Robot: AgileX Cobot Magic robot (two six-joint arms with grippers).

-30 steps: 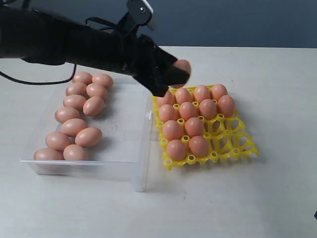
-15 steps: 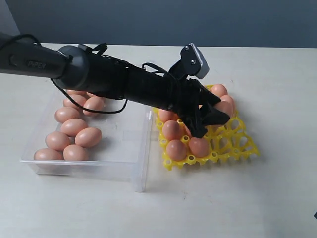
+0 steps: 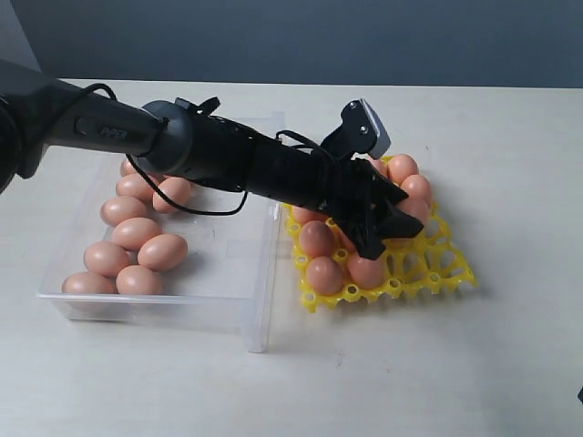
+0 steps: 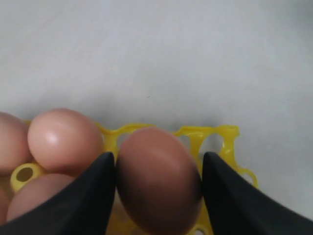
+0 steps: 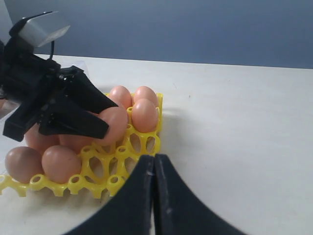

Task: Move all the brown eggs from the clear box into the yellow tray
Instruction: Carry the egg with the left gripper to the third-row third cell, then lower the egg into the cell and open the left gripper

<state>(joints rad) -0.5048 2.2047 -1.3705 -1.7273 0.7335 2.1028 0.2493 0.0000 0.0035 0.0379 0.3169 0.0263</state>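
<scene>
Pale table (image 3: pixel 510 364); left arm (image 3: pixel 237 159) hides much of yellow tray (image 3: pixel 453 271).

On the desk (image 3: pixel 510 364) the box (image 3: pixel 260 273) stands at the left and the egg tray (image 3: pixel 437 273) just beside it at the right. In the box the eggs (image 3: pixel 137 232) lie along its left side, and in the tray more eggs (image 3: pixel 316 238) sit in the left and rear cups. The left arm (image 3: pixel 209 150) reaches from the left across the box, and its left pincer (image 3: pixel 401 214) holds one egg (image 4: pixel 159 181) low over the tray's right half, in front of the rear-right eggs.
</scene>
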